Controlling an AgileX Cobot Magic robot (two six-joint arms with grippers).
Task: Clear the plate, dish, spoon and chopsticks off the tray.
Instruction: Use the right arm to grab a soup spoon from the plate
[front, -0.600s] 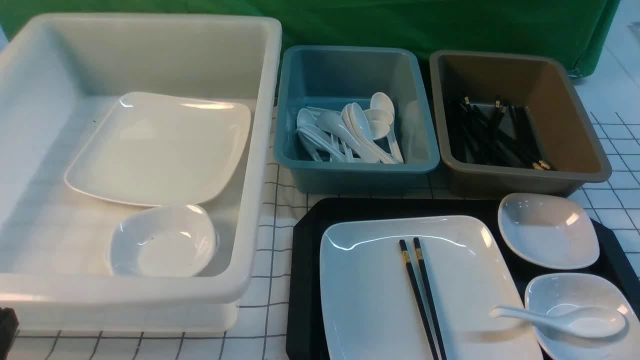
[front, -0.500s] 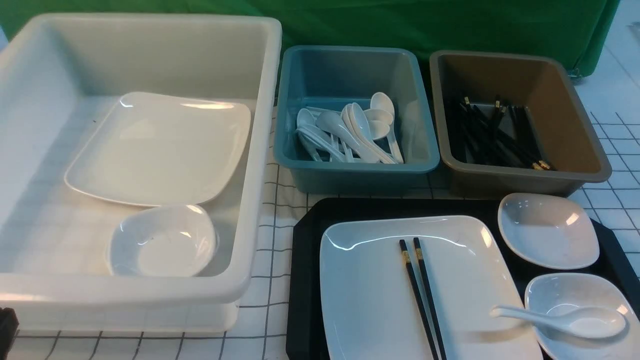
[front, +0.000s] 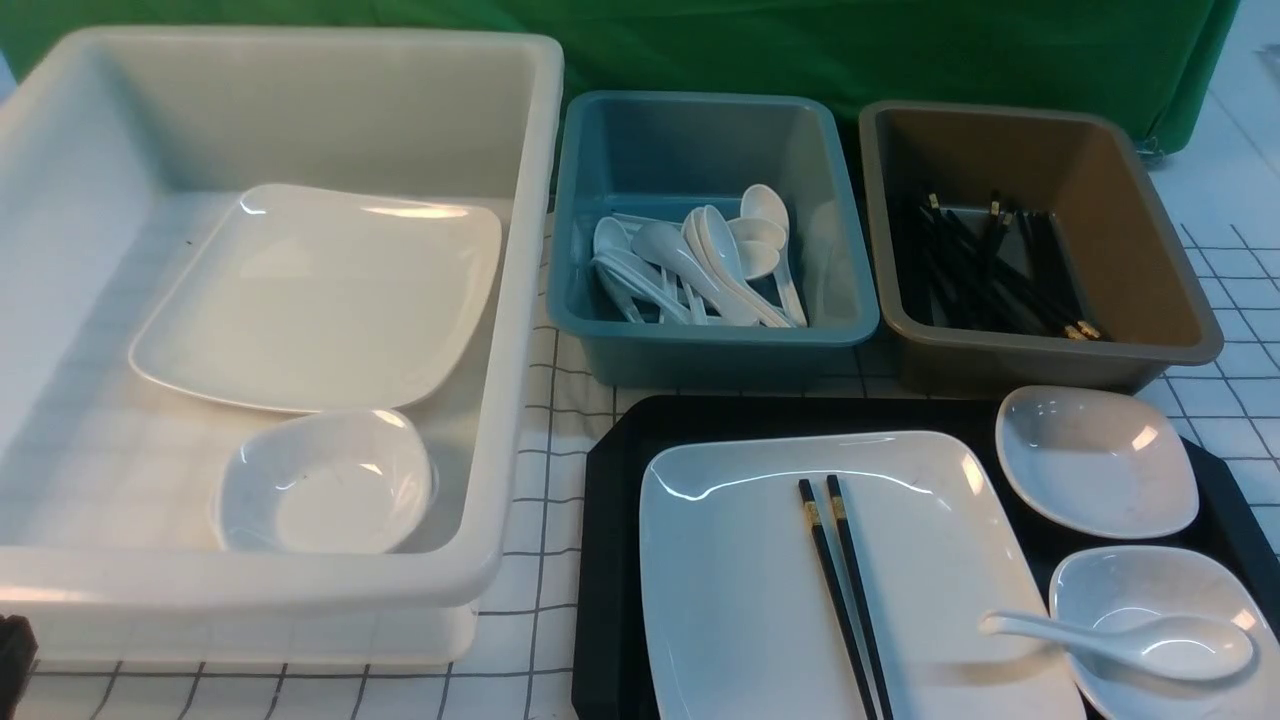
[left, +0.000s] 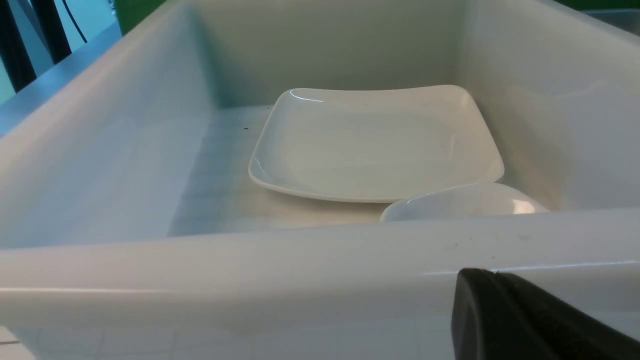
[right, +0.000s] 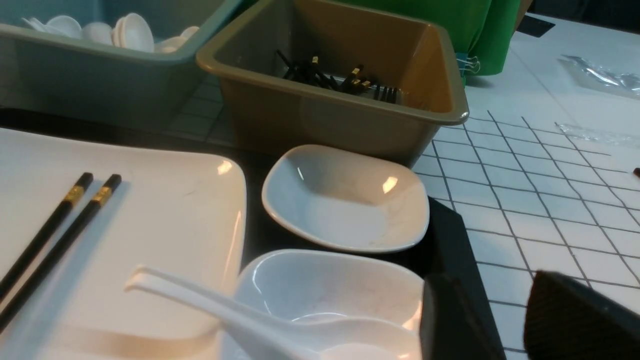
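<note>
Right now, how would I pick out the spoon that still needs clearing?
Find the black tray at front right. In its near right corner sits a small white dish, and the spoon lies in it, handle reaching toward the big plate. It lies alone, while the other spoons are heaped in the blue tub.

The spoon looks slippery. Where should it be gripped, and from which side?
Likely take the spoon by its handle: it juts free of the near dish, raised over the plate, while its bowl sits sunk in that dish. Come from above, jaws across the handle.
</note>
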